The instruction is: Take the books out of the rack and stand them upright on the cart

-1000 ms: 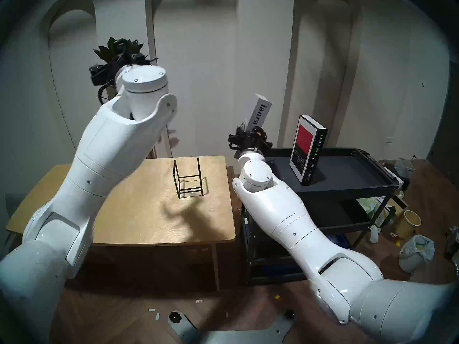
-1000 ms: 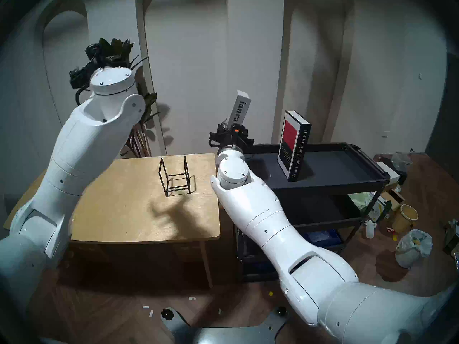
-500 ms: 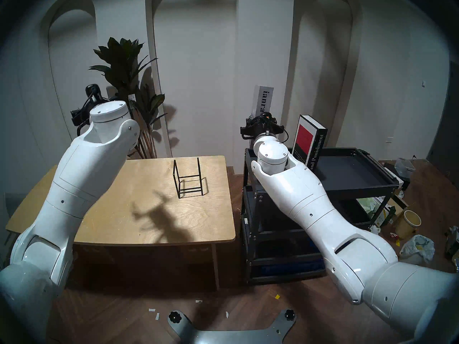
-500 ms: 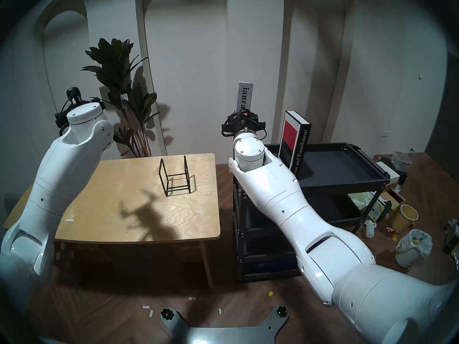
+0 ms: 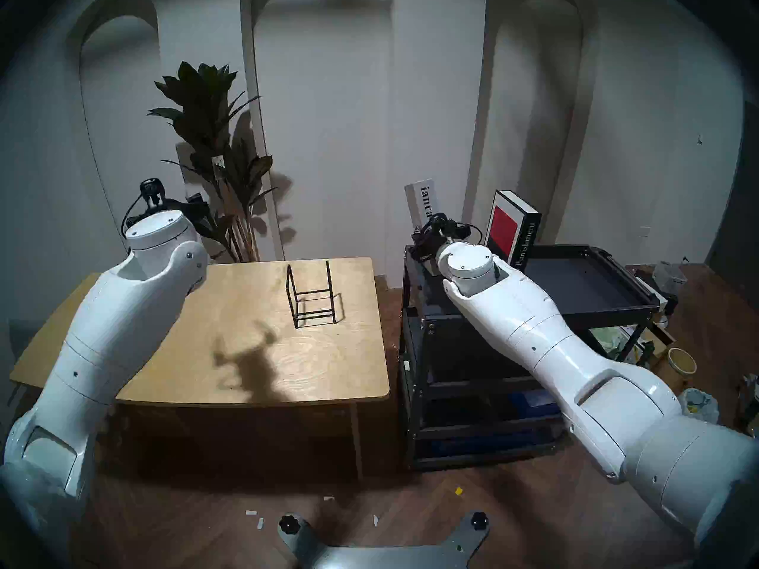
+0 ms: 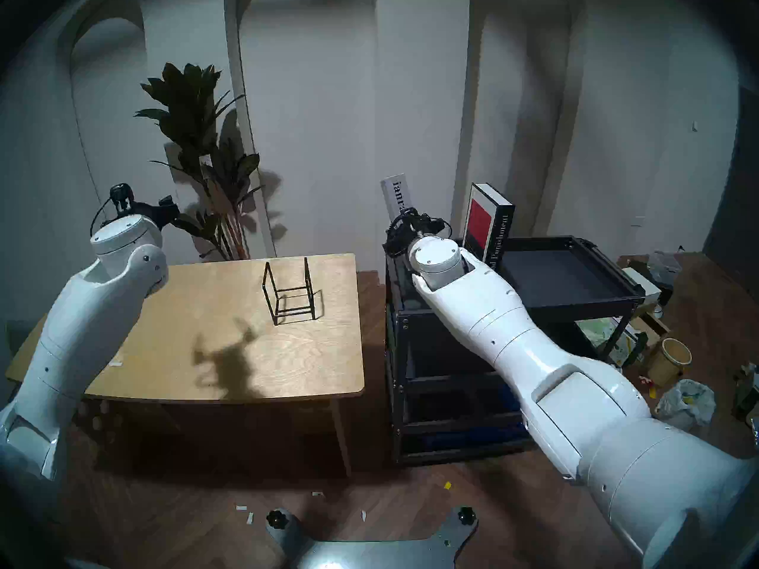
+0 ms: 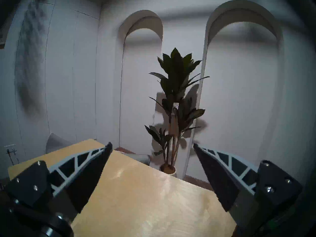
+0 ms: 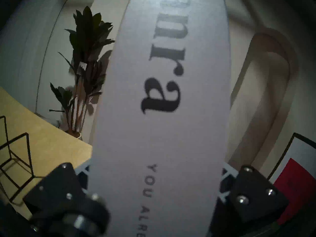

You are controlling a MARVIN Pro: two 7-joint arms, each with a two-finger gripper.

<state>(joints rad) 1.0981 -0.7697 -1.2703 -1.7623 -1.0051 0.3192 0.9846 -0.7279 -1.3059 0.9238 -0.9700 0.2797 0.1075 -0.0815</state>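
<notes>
while thin wire rack [image 5: 312,295] stands, right hand [image 8: 154,188] pinches pale book [image 8: 162,111].

Wooden table [image 5: 230,309], potted plant [image 5: 213,145] behind; arched wall niches [image 5: 534,104]; floor clutter [image 5: 690,408]

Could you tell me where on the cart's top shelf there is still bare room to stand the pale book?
The cart's top shelf is bare from the black book rightward to the handle end. The left end is bare too: the right gripper holds the pale book there, left of the black book, with a wide gap between them.
</notes>
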